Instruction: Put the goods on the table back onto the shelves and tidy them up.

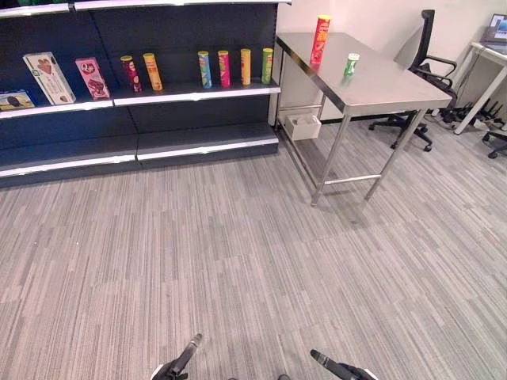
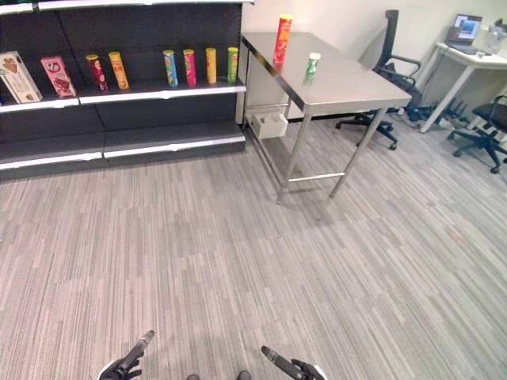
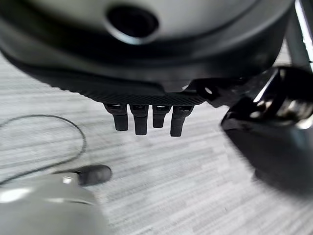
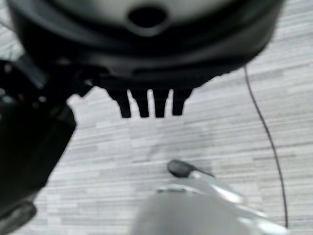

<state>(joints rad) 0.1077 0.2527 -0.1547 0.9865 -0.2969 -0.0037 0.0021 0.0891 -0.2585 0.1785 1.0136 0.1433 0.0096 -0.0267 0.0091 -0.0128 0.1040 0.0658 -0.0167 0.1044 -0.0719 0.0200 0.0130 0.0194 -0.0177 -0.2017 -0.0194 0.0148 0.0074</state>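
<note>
Left hand (image 3: pixel 146 98), right hand (image 4: pixel 146 93): fingers straight, empty; red can (image 1: pixel 320 39), green can (image 1: pixel 351 65) on table (image 1: pixel 396 87) (labels unreadable).

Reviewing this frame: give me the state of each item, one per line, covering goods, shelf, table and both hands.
Tall red can: upright on the table, not yet shelved.
Small green can: upright on the table, apart from the red can.
Table: holds just those two cans.
Shelf cans: upright in a row.
Shelf boxes: leaning back.
Left hand: open, empty.
Right hand: open, empty.
</note>
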